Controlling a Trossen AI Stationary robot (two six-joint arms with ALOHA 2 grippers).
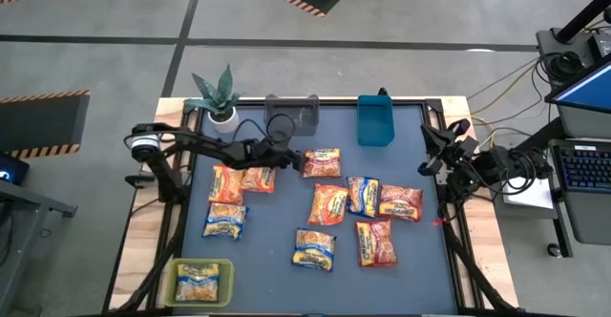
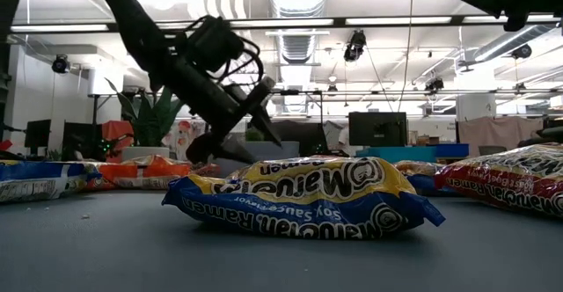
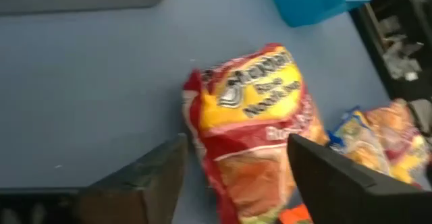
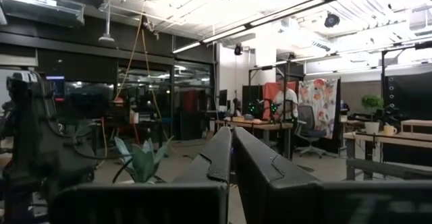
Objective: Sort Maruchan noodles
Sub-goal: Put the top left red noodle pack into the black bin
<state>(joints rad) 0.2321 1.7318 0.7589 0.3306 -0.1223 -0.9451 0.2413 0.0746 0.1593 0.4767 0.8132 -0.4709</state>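
Several Maruchan packets lie flat on the dark table mat: orange ones (image 1: 227, 183), yellow-blue ones (image 1: 314, 248) and red-pink ones (image 1: 400, 201). One yellow-blue packet lies in a pale bin (image 1: 178, 277) at the near left corner. My left gripper (image 1: 291, 158) is open and slants down over the red-pink packet (image 1: 322, 162) near the far bins. In the left wrist view that packet (image 3: 250, 116) shows between the spread fingers (image 3: 155, 177). In the low view the left gripper (image 2: 237, 138) hangs above the mat. My right gripper (image 4: 231, 156) is shut and waits at the table's right edge (image 1: 441, 155).
A grey bin (image 1: 291, 114) and a blue bin (image 1: 375, 119) stand at the far edge. A potted plant (image 1: 218, 97) sits at the far left corner. Free mat lies along the near edge, to the right of the pale bin. A laptop and cables are off the table to the right.
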